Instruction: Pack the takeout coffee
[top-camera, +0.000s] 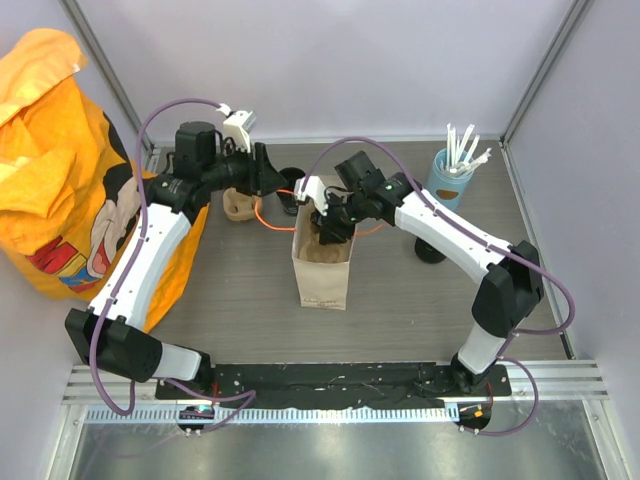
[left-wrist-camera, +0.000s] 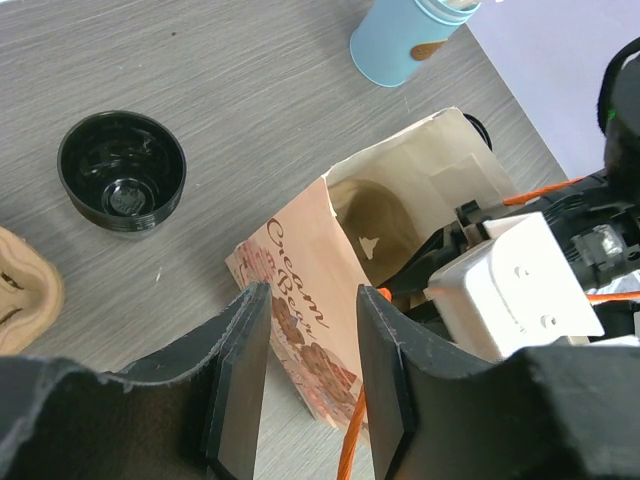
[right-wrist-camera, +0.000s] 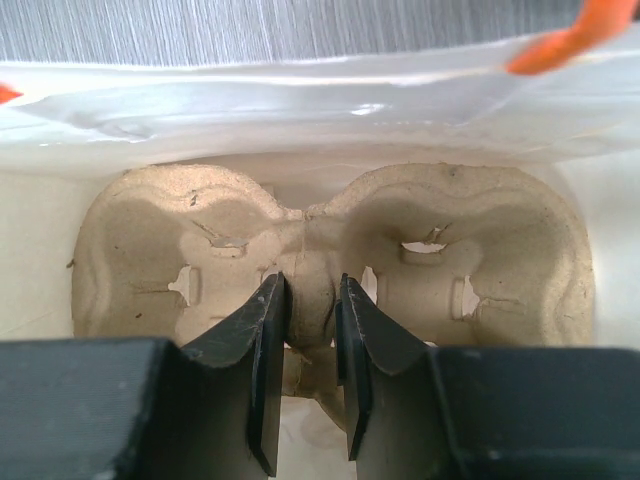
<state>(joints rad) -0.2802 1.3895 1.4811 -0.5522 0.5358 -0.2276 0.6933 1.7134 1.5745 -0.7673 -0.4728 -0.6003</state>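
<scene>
The takeout coffee, a small black cup, stands on the table behind the paper bag. In the left wrist view the cup shows from above as a dark glossy round. My left gripper is open and empty, just left of the cup; in its own view the jaws hang above the bag's printed side. My right gripper reaches into the bag's mouth. In its own view it is shut on the middle ridge of a brown pulp cup carrier inside the bag.
A second pulp carrier lies on the table left of the cup. A light-blue cup of white straws stands at the back right. A black round object sits under my right arm. A big orange cloth fills the left side.
</scene>
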